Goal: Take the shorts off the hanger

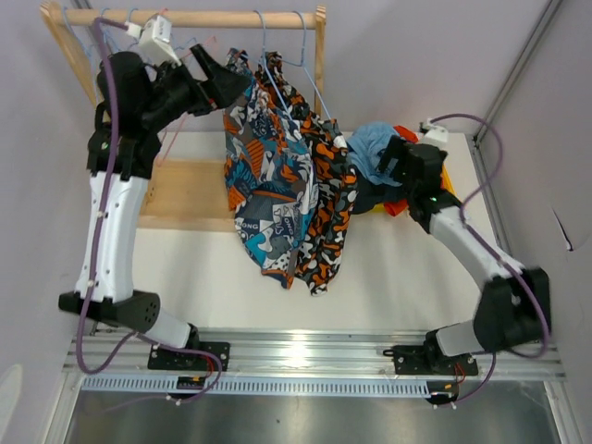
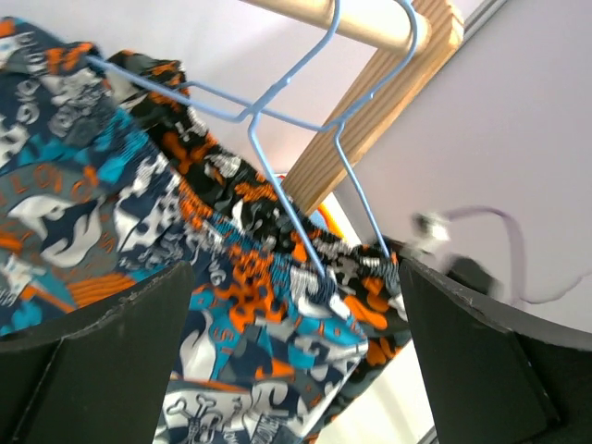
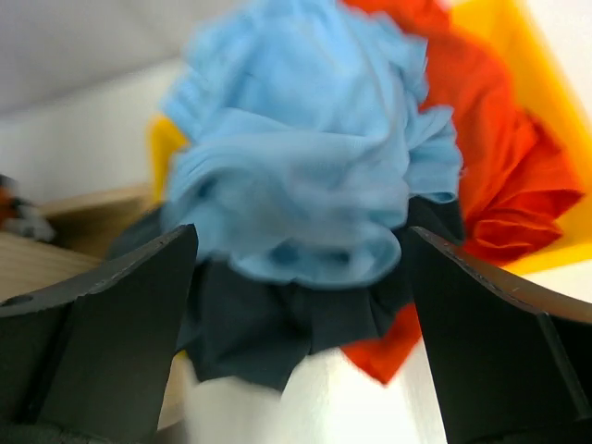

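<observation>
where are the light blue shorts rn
Top view: the light blue shorts sit on the right side of the table, atop the dark grey shorts, beside the orange shorts, before the right hand.

Up close the light blue shorts [image 3: 305, 157] are blurred, and the dark grey shorts [image 3: 277, 324] lie mostly hidden beneath them.

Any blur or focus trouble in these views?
Top external: sharp, evenly lit. Left wrist: blue hanger and printed shorts slightly soft. Right wrist: softest, the light blue shorts out of focus close to the lens.
</observation>
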Robot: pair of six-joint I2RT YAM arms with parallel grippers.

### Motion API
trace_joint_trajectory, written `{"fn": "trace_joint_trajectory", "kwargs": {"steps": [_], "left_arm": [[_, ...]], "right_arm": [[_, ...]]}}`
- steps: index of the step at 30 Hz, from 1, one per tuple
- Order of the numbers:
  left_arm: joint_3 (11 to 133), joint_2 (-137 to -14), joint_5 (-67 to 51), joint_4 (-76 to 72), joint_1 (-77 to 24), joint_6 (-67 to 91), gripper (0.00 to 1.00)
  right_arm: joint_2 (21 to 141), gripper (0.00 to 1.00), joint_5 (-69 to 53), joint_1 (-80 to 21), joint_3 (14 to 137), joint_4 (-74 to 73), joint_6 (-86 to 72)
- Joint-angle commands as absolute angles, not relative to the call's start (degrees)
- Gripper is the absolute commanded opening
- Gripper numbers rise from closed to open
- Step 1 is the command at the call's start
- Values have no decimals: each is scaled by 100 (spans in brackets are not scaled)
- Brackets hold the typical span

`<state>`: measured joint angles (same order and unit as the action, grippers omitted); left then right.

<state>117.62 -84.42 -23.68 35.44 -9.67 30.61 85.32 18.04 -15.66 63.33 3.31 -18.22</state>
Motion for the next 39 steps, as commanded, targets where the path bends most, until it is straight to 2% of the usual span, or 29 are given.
{"fn": "trace_joint_trajectory", "kwargs": {"steps": [1, 8, 15, 19, 21, 24, 25, 27, 28, 34, 39], "left_arm": [[12338, -9041, -2180, 3454, -1221, 3164, 99], [12683, -9772, -1803, 3068, -1459, 3322, 99], [12639, -10204, -1670, 2497, -1748, 3638, 99], [12691, -10388, -1591, 2303, -1907, 3753, 97], [12691, -10432, -1530, 2268, -1977, 3797, 87], [12709, -10485, -1450, 2241, -2004, 3858, 55], [12752, -10511, -1424, 2293, -2004, 3876, 37], [12858, -10547, -1362, 2407, -2004, 3858, 9], [12902, -10547, -1336, 2478, -2004, 3858, 2], [13463, -10441, -1002, 3163, -2004, 3692, 0], [13886, -10196, -923, 3559, -1995, 3595, 0]], "right_arm": [[6852, 99, 1925, -1661, 5926, 467, -1995], [4653, 99, 1671, -1802, 5011, -359, -2100], [3710, 99, 1363, -1802, 4606, -1150, -2215], [3621, 99, 1336, -1811, 4535, -1292, -2197], [3621, 99, 1292, -1802, 4535, -1301, -2188], [3612, 99, 1257, -1811, 4518, -1301, -2206], [3612, 99, 1257, -1819, 4518, -1283, -2215], [3612, 99, 1239, -1819, 4500, -1275, -2224], [3612, 99, 1239, -1819, 4500, -1266, -2215], [3638, 99, 1002, -1872, 4526, -1116, -2259], [3840, 99, 861, -2354, 5218, -818, -1874]]}}
